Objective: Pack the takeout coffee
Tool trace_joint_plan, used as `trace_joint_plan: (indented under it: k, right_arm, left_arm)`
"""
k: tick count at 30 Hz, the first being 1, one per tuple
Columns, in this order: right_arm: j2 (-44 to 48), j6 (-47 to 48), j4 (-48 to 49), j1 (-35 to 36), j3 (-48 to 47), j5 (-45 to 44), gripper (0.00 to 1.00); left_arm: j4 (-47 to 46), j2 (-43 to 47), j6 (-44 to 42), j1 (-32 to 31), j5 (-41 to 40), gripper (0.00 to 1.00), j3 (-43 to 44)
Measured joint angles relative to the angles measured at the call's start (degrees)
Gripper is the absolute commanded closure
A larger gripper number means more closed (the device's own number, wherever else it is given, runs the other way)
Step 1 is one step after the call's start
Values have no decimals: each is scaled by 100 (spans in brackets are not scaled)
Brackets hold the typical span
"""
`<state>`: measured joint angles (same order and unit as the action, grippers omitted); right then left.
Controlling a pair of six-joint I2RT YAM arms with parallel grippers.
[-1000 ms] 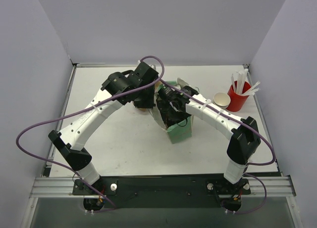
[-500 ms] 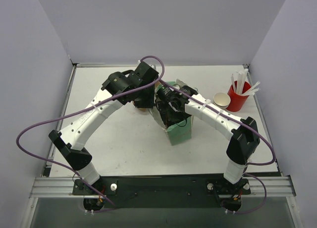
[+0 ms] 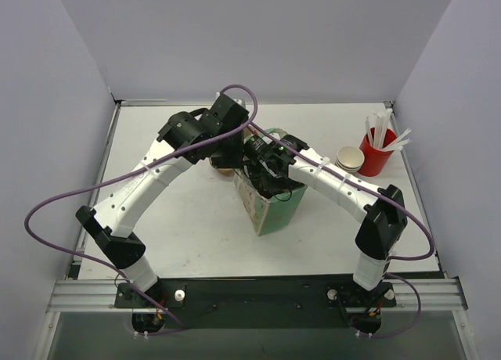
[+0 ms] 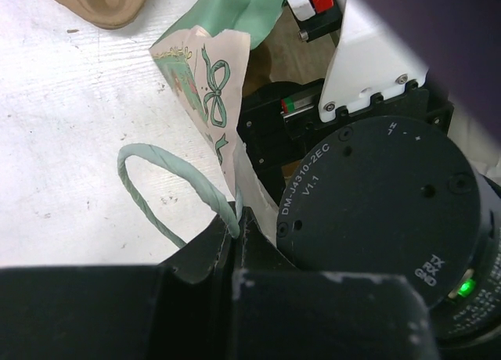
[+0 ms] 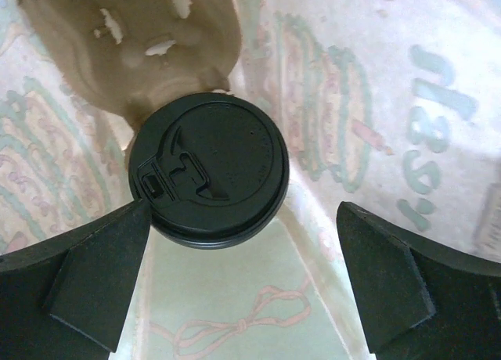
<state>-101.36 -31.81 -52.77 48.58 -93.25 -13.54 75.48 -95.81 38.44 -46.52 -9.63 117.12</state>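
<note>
1. Only the left wrist camera shows the left arm's grip. The left gripper (image 4: 235, 239) is closed tight on the twisted green handle (image 4: 168, 196) of the green paper bag (image 3: 274, 207). The handle loops out over the white table (image 3: 180, 219).
2. The same view shows the bag's bow-printed panel (image 4: 207, 86) standing beside the right arm's black motor housing (image 4: 383, 196), which fills the bag's mouth. At the far edge of this view a tan pulp shape (image 4: 102, 0) lies on the table outside the bag.
3. Only the right wrist camera sees into the bag. The right gripper (image 5: 243, 235) hangs with its fingers (image 5: 86, 274) spread as wide as they go and holds nothing.
4. The takeout coffee (image 5: 207, 168) stands upright on the bag's floor below those fingers. From above only its black lid shows. A brown moulded pulp carrier (image 5: 149, 39) touches the lid's far edge inside the bag.
5. The overhead camera sees none of this, as both wrists cover the bag's opening. It shows instead both arms arching in from their bases to meet over the bag at mid-table.
6. Farther back on the right, a red cup (image 3: 374, 160) holds white sticks (image 3: 383, 131). An open brown paper cup (image 3: 350, 158) with a pale inside stands just beside it, well apart from the bag.
</note>
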Motion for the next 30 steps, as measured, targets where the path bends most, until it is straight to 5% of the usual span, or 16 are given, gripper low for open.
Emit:
trace_joint_plan:
  k: [30]
  right_arm:
    - [0, 59, -153, -249, -83, 94, 0]
  left_arm:
    - [-323, 223, -37, 278, 153, 100, -745]
